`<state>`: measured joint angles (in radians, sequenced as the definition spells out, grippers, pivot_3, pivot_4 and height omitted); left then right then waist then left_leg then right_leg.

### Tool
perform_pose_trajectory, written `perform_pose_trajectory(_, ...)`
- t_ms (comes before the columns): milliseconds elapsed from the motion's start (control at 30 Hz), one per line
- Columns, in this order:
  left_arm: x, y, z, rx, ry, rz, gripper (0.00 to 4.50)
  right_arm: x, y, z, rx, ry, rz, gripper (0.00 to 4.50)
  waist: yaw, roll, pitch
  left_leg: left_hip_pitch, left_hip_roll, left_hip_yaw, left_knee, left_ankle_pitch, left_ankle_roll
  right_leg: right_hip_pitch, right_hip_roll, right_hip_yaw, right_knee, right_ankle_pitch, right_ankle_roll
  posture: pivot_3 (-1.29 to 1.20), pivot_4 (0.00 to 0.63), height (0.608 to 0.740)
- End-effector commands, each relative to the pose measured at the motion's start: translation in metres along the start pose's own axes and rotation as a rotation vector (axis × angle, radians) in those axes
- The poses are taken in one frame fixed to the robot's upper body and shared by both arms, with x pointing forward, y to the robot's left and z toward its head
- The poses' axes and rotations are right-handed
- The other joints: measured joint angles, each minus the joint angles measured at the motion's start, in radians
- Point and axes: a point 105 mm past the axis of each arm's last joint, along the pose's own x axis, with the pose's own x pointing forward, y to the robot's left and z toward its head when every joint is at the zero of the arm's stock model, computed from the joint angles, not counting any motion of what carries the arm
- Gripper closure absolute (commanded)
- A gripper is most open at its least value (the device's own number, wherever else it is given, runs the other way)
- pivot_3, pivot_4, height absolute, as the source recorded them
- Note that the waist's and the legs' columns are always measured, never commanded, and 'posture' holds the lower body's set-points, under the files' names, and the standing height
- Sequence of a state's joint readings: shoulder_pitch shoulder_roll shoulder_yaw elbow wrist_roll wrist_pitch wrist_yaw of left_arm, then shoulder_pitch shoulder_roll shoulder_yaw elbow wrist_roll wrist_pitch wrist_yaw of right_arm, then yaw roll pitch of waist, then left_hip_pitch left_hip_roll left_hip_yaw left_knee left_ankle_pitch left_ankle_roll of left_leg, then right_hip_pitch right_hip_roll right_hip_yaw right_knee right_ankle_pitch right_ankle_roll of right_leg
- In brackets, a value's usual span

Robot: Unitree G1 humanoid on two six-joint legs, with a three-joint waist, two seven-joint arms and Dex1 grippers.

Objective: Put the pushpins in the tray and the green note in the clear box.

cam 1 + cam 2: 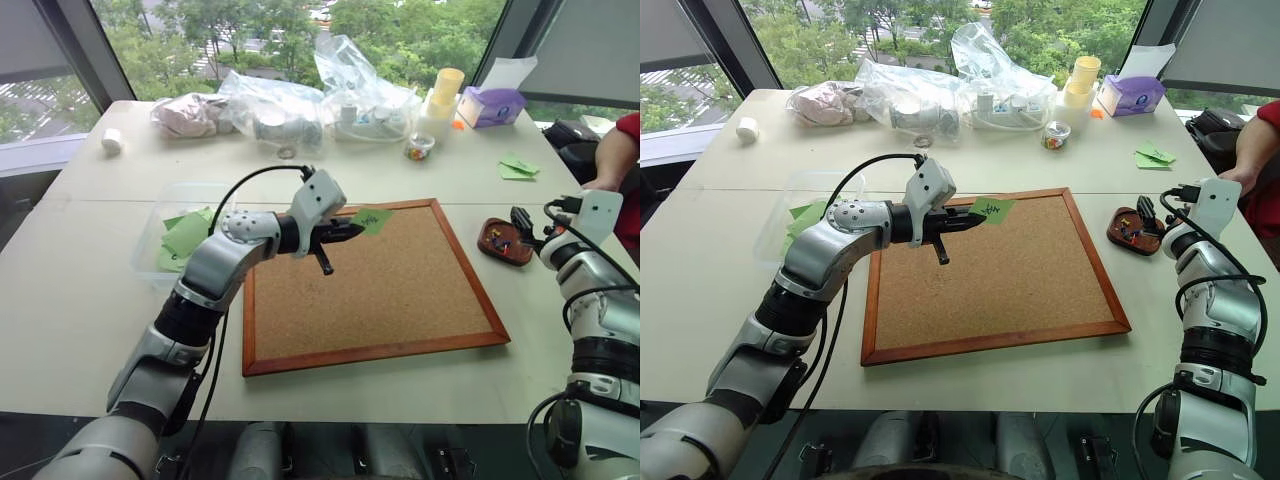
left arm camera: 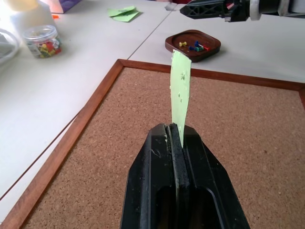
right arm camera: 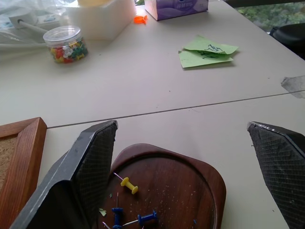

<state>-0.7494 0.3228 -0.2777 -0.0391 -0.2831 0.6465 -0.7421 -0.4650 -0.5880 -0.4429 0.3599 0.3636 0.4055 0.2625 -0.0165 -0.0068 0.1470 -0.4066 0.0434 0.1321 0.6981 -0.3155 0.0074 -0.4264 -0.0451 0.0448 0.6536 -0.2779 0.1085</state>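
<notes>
Head view: left gripper (image 1: pixel 345 232) is clamped tight on one edge of the green note (image 1: pixel 372 219), holding it up over the corkboard (image 1: pixel 400 290). Clear box (image 1: pixel 165 215) sits left of the board, tray (image 1: pixel 504 241) off its right side.

Left wrist: note sticks straight out from between the closed jaws.

Right wrist: right gripper (image 3: pixel 190 157) spread wide, pushpins (image 3: pixel 128 185) in the tray right below.

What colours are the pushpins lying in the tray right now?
Yellow, blue and red pushpins lie in the tray; the left wrist view shows them best.
</notes>
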Motion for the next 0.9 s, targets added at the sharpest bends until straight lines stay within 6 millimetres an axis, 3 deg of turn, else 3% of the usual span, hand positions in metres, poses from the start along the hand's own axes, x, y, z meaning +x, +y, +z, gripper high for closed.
perform_pose_trajectory(33,-0.005,0.010,0.018,0.000,-0.060,0.051,4.50,-0.005,0.002,0.024,0.001,-0.084,0.013,0.06,0.000,0.000,0.000,0.000,0.000,0.000,0.000,0.000,0.000,0.000,0.000,0.000,0.000,0.000,0.000,0.00,0.150,0.735)
perform_pose_trajectory(133,-0.010,0.017,0.020,-0.010,-0.061,0.101,4.50,-0.007,0.004,0.028,-0.006,-0.091,0.030,0.06,0.000,0.000,0.000,0.000,0.000,0.000,0.000,0.000,0.000,0.000,0.000,0.000,0.000,0.000,0.000,0.00,0.150,0.735)
perform_pose_trajectory(200,-0.036,0.059,0.030,-0.073,-0.061,0.394,4.50,-0.023,0.068,0.057,-0.098,-0.147,0.353,0.06,0.000,0.001,0.001,0.000,0.000,0.000,0.000,0.000,0.000,0.000,0.000,0.000,0.000,0.000,0.000,0.00,0.150,0.735)
perform_pose_trajectory(267,-0.072,0.102,0.018,-0.171,0.017,0.755,4.50,-0.053,0.132,0.070,-0.117,-0.142,0.689,0.06,-0.010,0.004,0.003,0.000,0.001,-0.001,0.000,0.000,0.000,-0.001,0.000,0.000,0.001,0.000,0.000,0.00,0.150,0.735)
perform_pose_trajectory(300,-0.092,0.118,0.007,-0.206,0.066,0.925,4.50,-0.070,0.155,0.065,-0.120,-0.090,0.839,0.06,-0.017,0.004,0.003,-0.001,0.002,0.000,0.000,0.000,0.000,-0.002,0.001,0.001,0.002,0.000,0.000,0.00,0.150,0.735)
perform_pose_trajectory(367,-0.122,0.130,-0.008,-0.242,0.126,1.144,4.50,-0.095,0.181,0.054,-0.174,-0.005,1.017,0.06,-0.022,0.003,0.002,0.000,0.003,-0.002,0.000,0.000,0.000,-0.002,0.003,0.001,0.003,0.000,0.000,0.00,0.150,0.735)
perform_pose_trajectory(500,-0.162,0.128,-0.023,-0.317,0.163,1.343,4.50,-0.113,0.206,0.047,-0.222,0.050,1.163,0.06,-0.012,-0.002,0.001,0.000,0.002,-0.003,0.000,0.000,0.000,0.000,0.001,-0.002,0.002,0.000,0.000,0.00,0.150,0.735)
perform_pose_trajectory(733,-0.178,0.112,-0.035,-0.478,0.223,1.363,4.50,-0.121,0.222,0.043,-0.260,0.078,1.261,0.06,0.029,-0.007,0.003,-0.002,-0.001,-0.003,0.002,-0.001,0.002,0.000,-0.003,-0.002,0.002,0.000,0.000,0.00,0.150,0.735)
perform_pose_trajectory(833,-0.181,0.111,-0.034,-0.559,0.205,1.372,3.60,-0.118,0.223,0.043,-0.262,0.075,1.264,0.00,0.027,-0.007,0.003,-0.002,-0.001,-0.003,0.001,-0.001,0.002,0.000,-0.003,-0.002,0.001,0.000,0.000,0.00,0.150,0.735)
perform_pose_trajectory(900,-0.181,0.109,-0.033,-0.566,0.205,1.376,2.58,-0.117,0.223,0.042,-0.262,0.074,1.261,0.00,0.027,-0.007,0.003,-0.002,-0.001,-0.003,0.001,-0.001,0.002,0.000,-0.002,-0.002,0.001,0.000,0.000,0.00,0.150,0.735)
